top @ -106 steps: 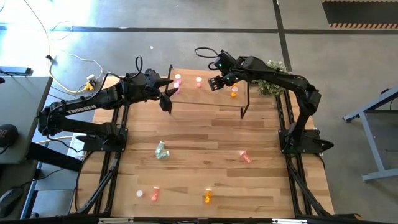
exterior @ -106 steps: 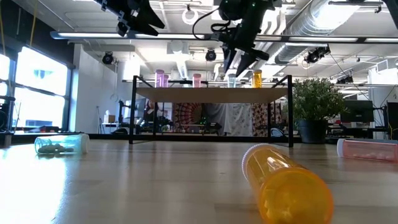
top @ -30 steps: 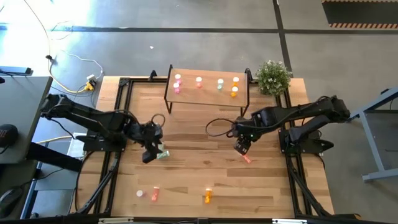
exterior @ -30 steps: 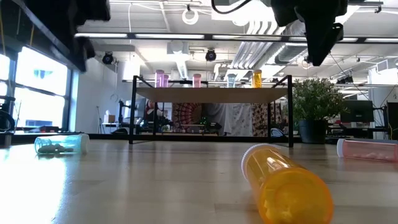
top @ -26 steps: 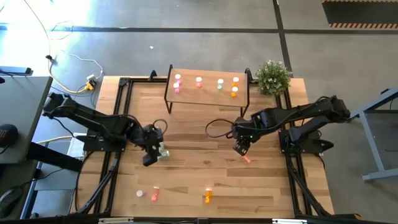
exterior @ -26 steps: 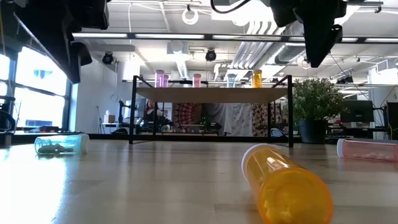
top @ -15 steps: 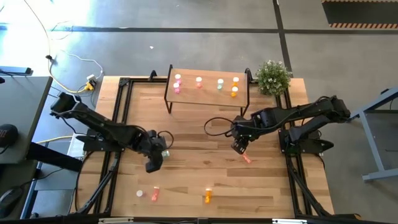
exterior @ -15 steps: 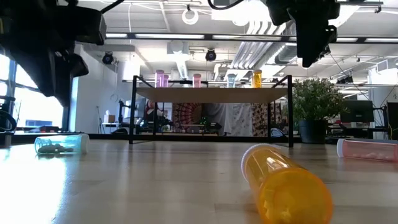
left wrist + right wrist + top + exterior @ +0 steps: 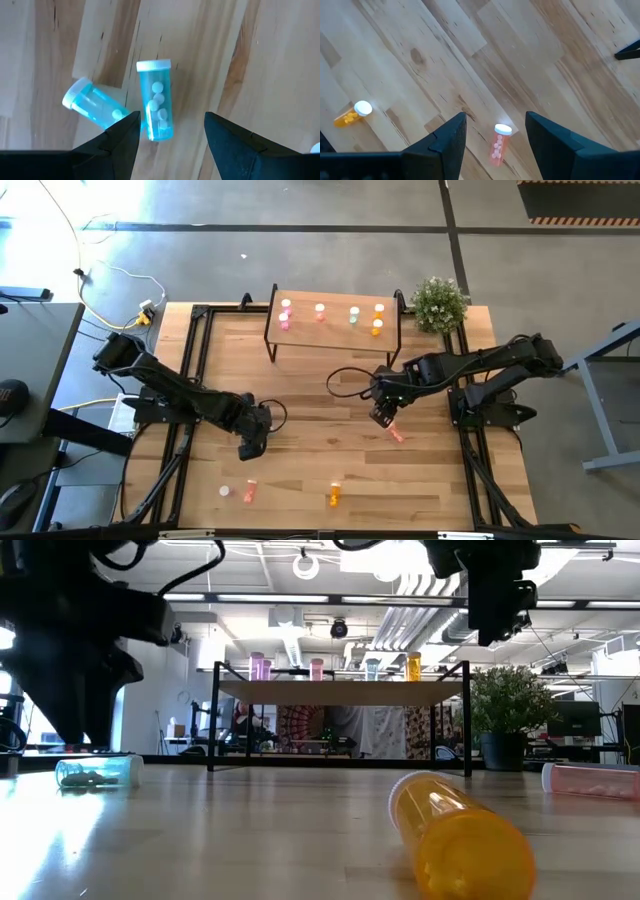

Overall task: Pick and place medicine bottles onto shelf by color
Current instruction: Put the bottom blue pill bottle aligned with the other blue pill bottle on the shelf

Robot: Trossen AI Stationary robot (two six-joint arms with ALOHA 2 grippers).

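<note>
On the left we have our left pincer low over the tabletop, fingers spread and holding nothing. Just ahead of it lie two pale green bottles: one lined up with the gap between the fingers, the other tipped beside it, the two touching or nearly so. In the low view one of them lies on its side under the arm.

Nearer the front edge we see a pink bottle with a small white thing beside it, too small to tell what it is, and an orange bottle toward the middle.

At the back stands the shelf, with six bottles upright on it: two pink at its left end, one salmon, one pale green, two orange at its right end. So the sorting looks to us roughly half done.

To the right of centre, our right pincer hangs above the tabletop, fingers apart and empty, with a salmon-red bottle lying below the gap; a potted plant sits by the shelf's right end.

We judge six bottles remain, and the next two pickups are set up but not begun.
</note>
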